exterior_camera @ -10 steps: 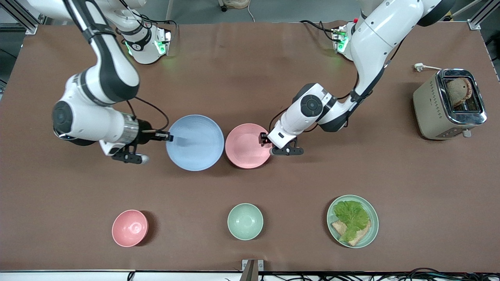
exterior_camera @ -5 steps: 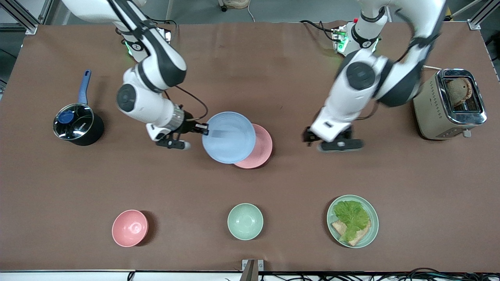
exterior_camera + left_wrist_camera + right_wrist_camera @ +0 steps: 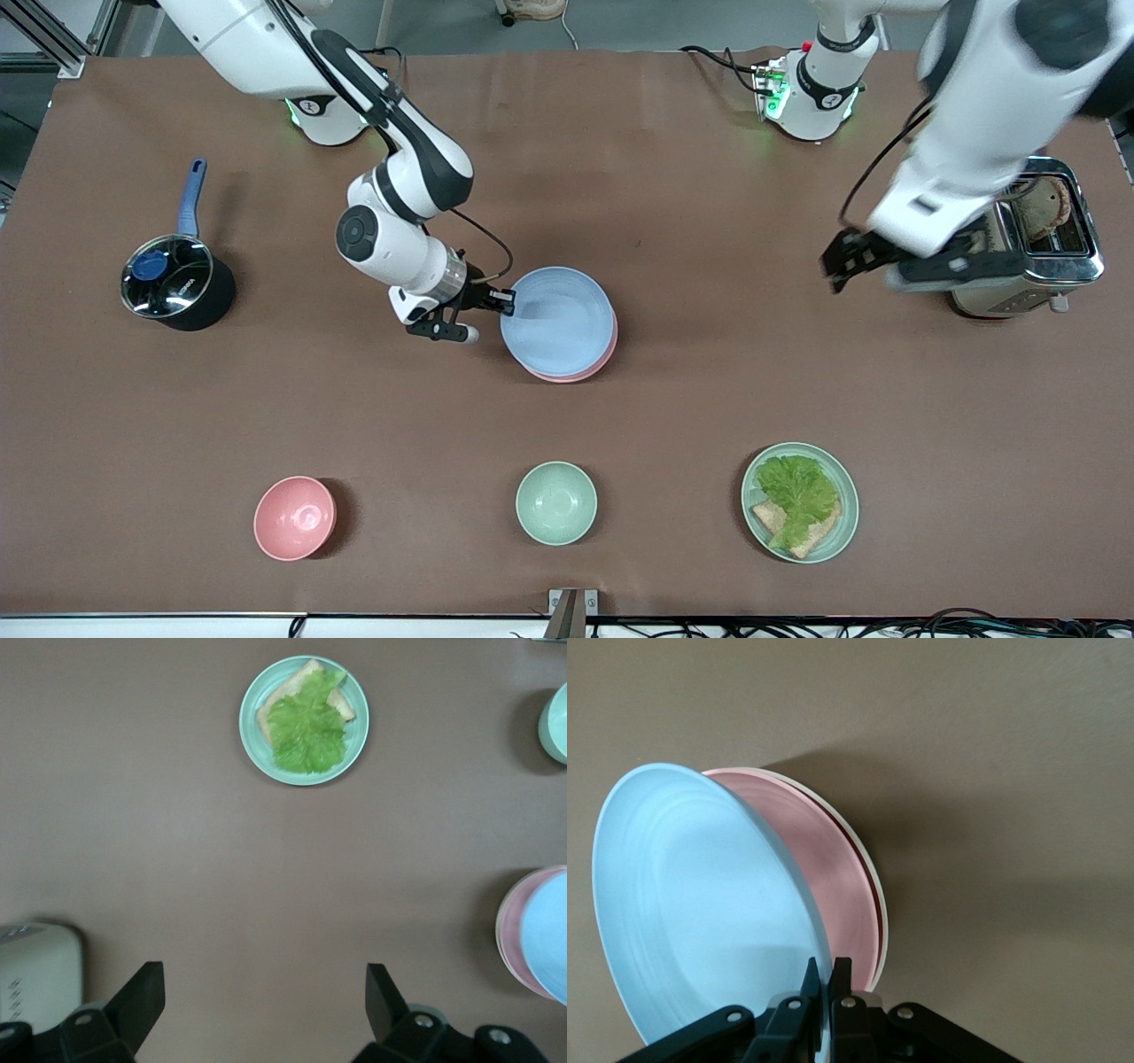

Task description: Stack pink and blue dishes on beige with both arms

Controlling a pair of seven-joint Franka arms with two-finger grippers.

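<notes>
Blue plate (image 3: 560,321) sits pinched at its rim in the right gripper (image 3: 506,303), over the pink plate (image 3: 592,368), which shows only as a thin crescent under it, mid-table. Right wrist view: fingers (image 3: 841,978) clamped narrow on the blue plate's (image 3: 700,904) rim, plate tilted, its edge lifted clear of the pink plate (image 3: 824,877). Under the pink one a cream-beige plate (image 3: 871,877) shows as a thin pale rim, pink lying on it; beige is hidden in the front view. Right arm reaches in from its base at the table's back edge.

Left gripper (image 3: 852,255) hangs up in the air over bare table just beside the toaster (image 3: 1019,239), at the left arm's end of the table. Left wrist view: its fingers (image 3: 137,1003) spread wide, nothing between them, brown table (image 3: 221,877) below; the stack of blue plate (image 3: 549,935) on pink plate (image 3: 509,926) shows at that picture's edge.

Other stuff: black saucepan (image 3: 175,282) with blue handle at the right arm's end of the table. Nearer the front camera, in a row: pink bowl (image 3: 295,517), mint-green bowl (image 3: 556,502), mint-green plate with lettuce and bread (image 3: 800,502). That plate (image 3: 305,719) also shows in the left wrist view. Toaster has bread in its slot
</notes>
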